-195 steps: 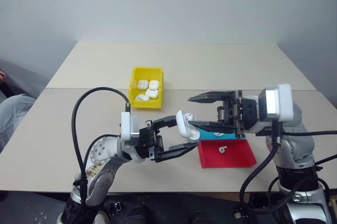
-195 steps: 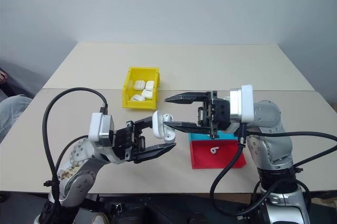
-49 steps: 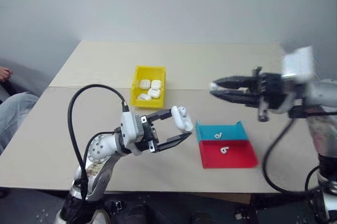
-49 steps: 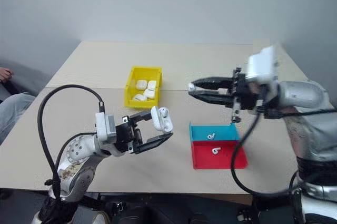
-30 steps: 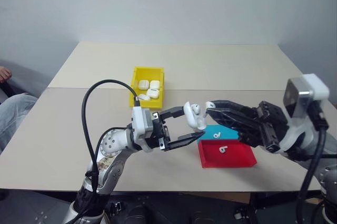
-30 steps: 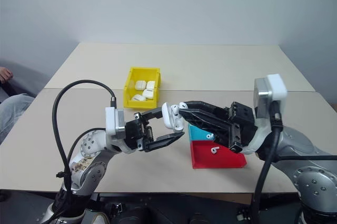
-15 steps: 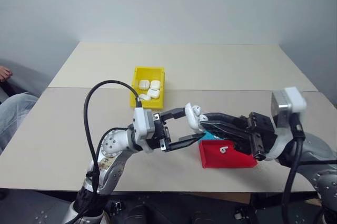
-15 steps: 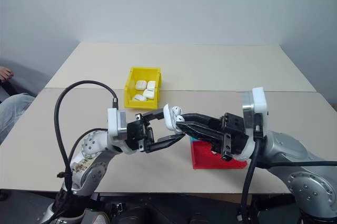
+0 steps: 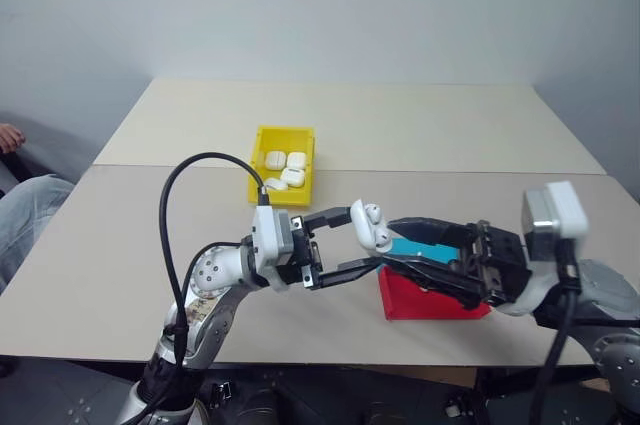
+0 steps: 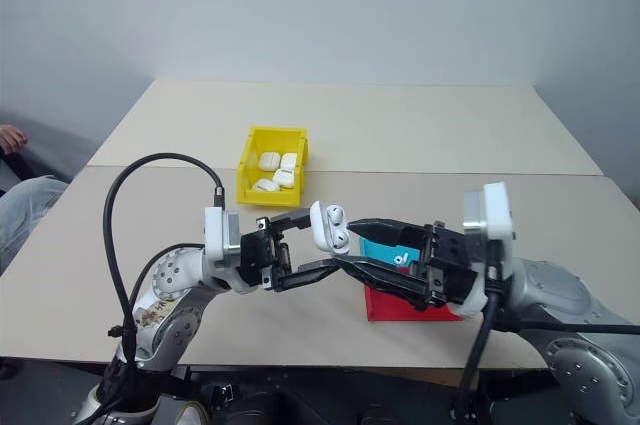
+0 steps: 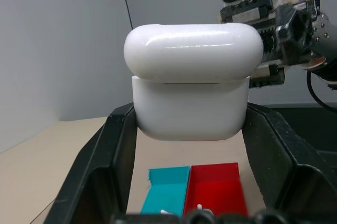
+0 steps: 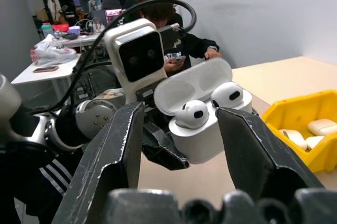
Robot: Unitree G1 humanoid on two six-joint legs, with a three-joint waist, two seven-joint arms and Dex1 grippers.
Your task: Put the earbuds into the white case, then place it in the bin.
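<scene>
Above the near table edge, left gripper [image 9: 352, 243] pinches the case [image 9: 364, 227] between its two fingers, held up in the air near the centre. Case lid is hinged open, two earbuds [image 12: 210, 105] seated in it, heads showing. Right gripper [image 10: 358, 247] points left at the case, fingers spread, tips just beside it, one finger far of it and one near; not gripping it. Whether a tip touches the case can't be told.

Bin [image 9: 256, 167] sits on the table [image 9: 450, 135], far and left of the case, well apart. Several closed white cases [image 9: 283, 167] lie inside it.

Teal tray [image 9: 407, 247] and red tray [image 9: 400, 300] sit side by side under the right gripper, teal one farther. Loose earbud [image 10: 402, 260] lies in the teal tray; red tray contents mostly hidden by the gripper.

Person's arm [image 9: 22, 207] at the far left edge.
</scene>
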